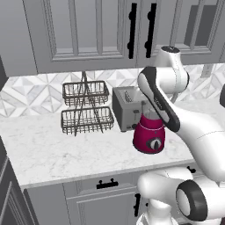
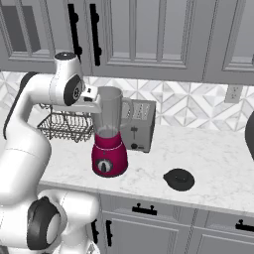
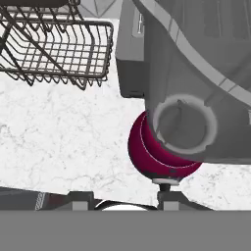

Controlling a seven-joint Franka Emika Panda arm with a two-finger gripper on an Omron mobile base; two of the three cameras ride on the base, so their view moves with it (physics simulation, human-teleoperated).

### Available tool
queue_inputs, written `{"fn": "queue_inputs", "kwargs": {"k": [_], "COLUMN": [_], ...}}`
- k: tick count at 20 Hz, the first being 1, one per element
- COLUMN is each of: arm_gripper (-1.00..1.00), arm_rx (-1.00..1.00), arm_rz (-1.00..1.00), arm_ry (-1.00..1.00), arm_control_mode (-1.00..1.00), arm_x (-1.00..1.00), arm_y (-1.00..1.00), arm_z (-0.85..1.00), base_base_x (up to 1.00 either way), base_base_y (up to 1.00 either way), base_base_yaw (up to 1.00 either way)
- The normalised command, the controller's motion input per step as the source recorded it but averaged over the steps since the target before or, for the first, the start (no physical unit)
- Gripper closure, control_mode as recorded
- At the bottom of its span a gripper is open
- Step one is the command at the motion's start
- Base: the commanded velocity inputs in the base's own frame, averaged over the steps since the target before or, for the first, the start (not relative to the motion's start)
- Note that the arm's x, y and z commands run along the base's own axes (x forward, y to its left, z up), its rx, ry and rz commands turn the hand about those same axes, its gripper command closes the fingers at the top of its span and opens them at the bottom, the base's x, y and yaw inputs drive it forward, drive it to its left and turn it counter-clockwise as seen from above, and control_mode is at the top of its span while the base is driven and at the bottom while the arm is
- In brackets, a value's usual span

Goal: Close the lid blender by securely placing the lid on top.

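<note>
The blender (image 2: 109,154) stands on the marble counter (image 2: 213,154), its magenta base (image 1: 150,134) with a dark dial facing front and its clear grey jar (image 2: 110,111) open on top. The lid (image 2: 179,179), a dark round cap, lies flat on the counter to the blender's right, near the front edge. My gripper (image 2: 97,103) hovers beside the jar's upper left rim, well away from the lid. In the hand view I look down past the jar (image 3: 196,73) onto the magenta base (image 3: 147,152); the gripper (image 3: 125,198) is open, with nothing between its fingers.
A silver toaster (image 2: 139,124) stands just behind the blender. Left of it sits a two-tier wire basket rack (image 1: 85,107). Upper cabinets (image 2: 149,34) hang low over the counter. A dark object (image 2: 249,129) shows at the far right edge.
</note>
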Motion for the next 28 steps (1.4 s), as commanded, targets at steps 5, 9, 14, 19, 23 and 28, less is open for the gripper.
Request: {"fn": "queue_inputs", "kwargs": {"k": [5, 9, 14, 19, 23, 28], "arm_gripper": [-1.00, -1.00, -1.00, -1.00, -1.00, -1.00], "arm_rx": [0.00, 0.00, 0.02, 0.09, 0.04, 0.00], "arm_rz": [-0.04, -0.09, -0.08, -0.09, -0.08, -0.12], "arm_ry": [-0.04, -0.12, -0.17, -0.19, -0.06, 0.00], "arm_control_mode": [-1.00, -1.00, -1.00, -1.00, -1.00, -1.00], "arm_x": [-0.23, -0.30, -0.24, -0.36, -0.38, -0.33], "arm_y": [-0.14, -0.38, -0.48, -0.79, -0.99, -0.91], "arm_z": [-0.07, -0.17, -0.12, -0.01, -0.10, -0.17], "base_base_x": [0.00, 0.00, 0.00, 0.00, 0.00, 0.00], "base_base_y": [0.00, 0.00, 0.00, 0.00, 0.00, 0.00], "base_base_yaw": [0.00, 0.00, 0.00, 0.00, 0.00, 0.00]}}
